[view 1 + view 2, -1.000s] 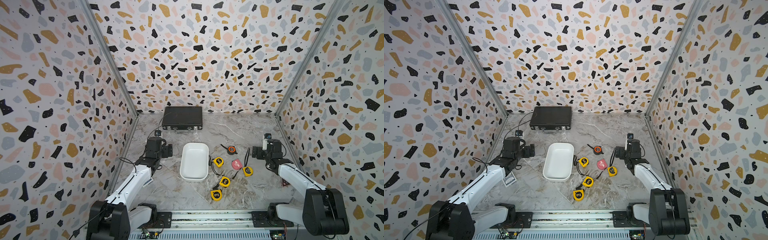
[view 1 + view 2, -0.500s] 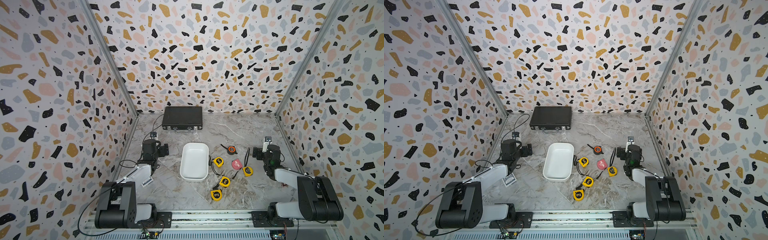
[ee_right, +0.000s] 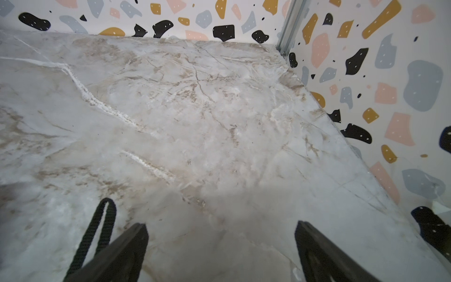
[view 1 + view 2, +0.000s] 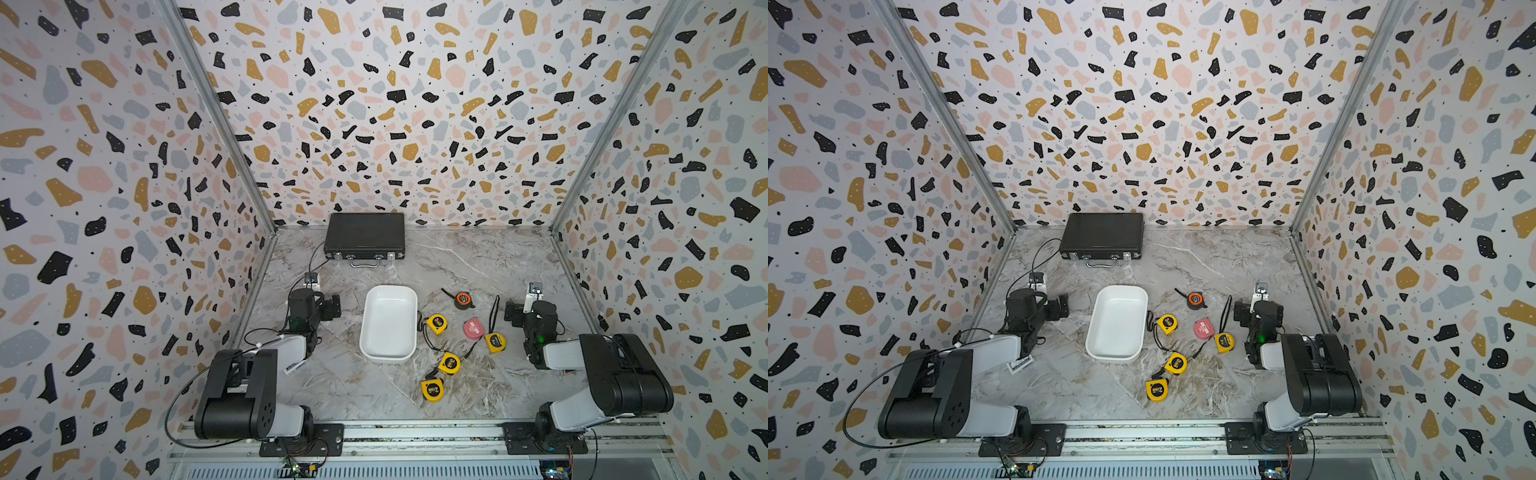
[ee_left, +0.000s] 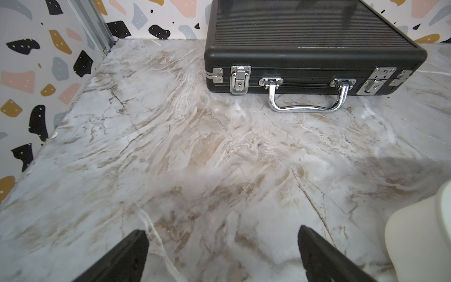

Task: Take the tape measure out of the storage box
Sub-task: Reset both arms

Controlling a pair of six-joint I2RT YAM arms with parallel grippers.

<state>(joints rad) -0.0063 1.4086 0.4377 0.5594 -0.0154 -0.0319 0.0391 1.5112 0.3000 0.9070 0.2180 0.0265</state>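
The white storage box (image 4: 388,322) sits empty near the middle of the marble table (image 4: 357,390), its long side running near to far. Six tape measures lie on the table to its right: a yellow one (image 4: 436,323) just beside the box's right wall, two more yellow ones (image 4: 449,363) (image 4: 432,390) nearer the camera, a fourth yellow one (image 4: 495,342) farther right, a pink one (image 4: 473,328) just beside it, and a black-and-orange one (image 4: 462,300) farther back. Black wrist straps trail from several. A black briefcase (image 4: 364,236) with a metal handle rests against the far wall. The left gripper (image 5: 220,254) hovers low over bare table left of the box, jaws wide apart and holding nothing. The right gripper (image 3: 219,254) hovers right of the tape measures, likewise spread and empty, a strap loop (image 3: 97,227) lying beside one finger.
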